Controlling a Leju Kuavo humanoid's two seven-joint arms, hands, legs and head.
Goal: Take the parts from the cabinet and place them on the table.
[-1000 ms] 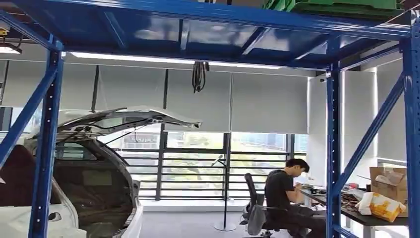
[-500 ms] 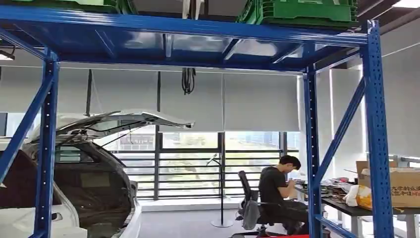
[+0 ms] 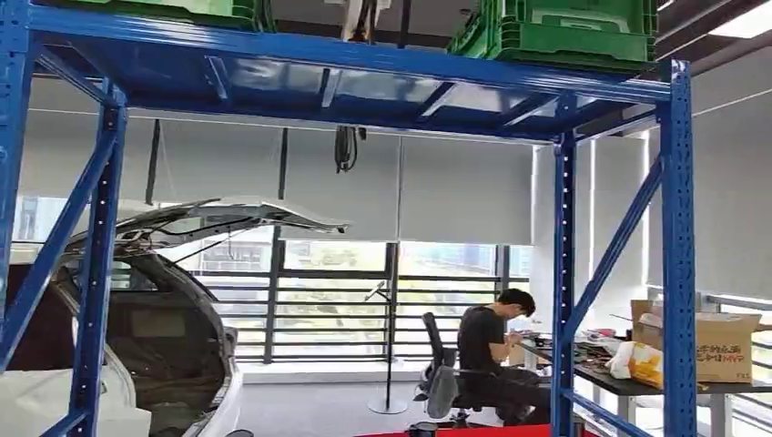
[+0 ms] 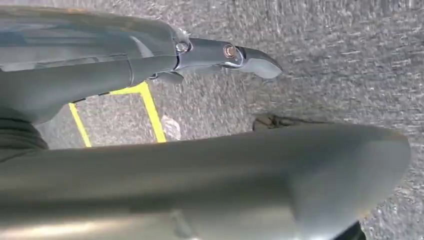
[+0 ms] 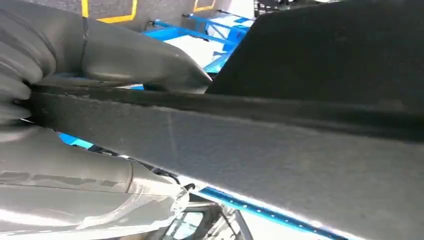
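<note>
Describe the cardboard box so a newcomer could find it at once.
Start at the blue rack and look past its right front post. A dark table stands there, and the cardboard box sits at its right end. It is the brown thing with open flaps and red print, beside a yellow-and-white bag.

Blue steel rack (image 3: 678, 255), upper shelf: two green crates (image 3: 564, 27). Dark table (image 3: 637, 382) behind it: cardboard box (image 3: 719, 344), yellow-white bag (image 3: 637, 362).

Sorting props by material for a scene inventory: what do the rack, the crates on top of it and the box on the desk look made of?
Rack: painted blue metal, likely steel; glossy, perforated uprights. Crates: green moulded plastic, ribbed walls. Box: brown cardboard, open flaps, printed side.
</note>
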